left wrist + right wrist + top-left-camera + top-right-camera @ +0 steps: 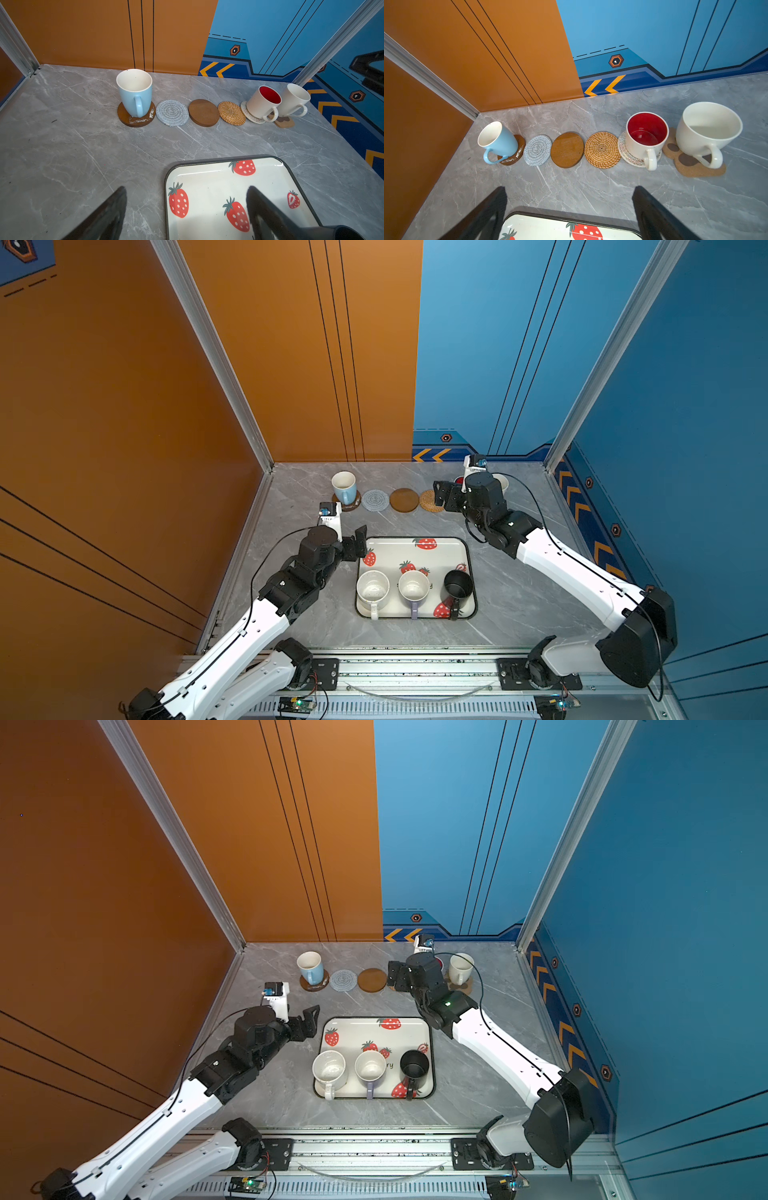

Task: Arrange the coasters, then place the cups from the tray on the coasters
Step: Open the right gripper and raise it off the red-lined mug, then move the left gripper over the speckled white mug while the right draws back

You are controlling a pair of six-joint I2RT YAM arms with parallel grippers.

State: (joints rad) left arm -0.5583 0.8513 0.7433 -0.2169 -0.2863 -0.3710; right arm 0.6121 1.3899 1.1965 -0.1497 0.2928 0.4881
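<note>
Coasters rowed at back so each takes one cup; 3 seated, 3 on tray. L gripper, R gripper wide, empty, for nxt pick.

Covered and cropped
In a top view the right arm hides nearly all of the red-lined mug — a red sliver shows; the left wrist view's edge cuts off the tray, whose printed word the lavender-handled mug mostly covers.
</note>
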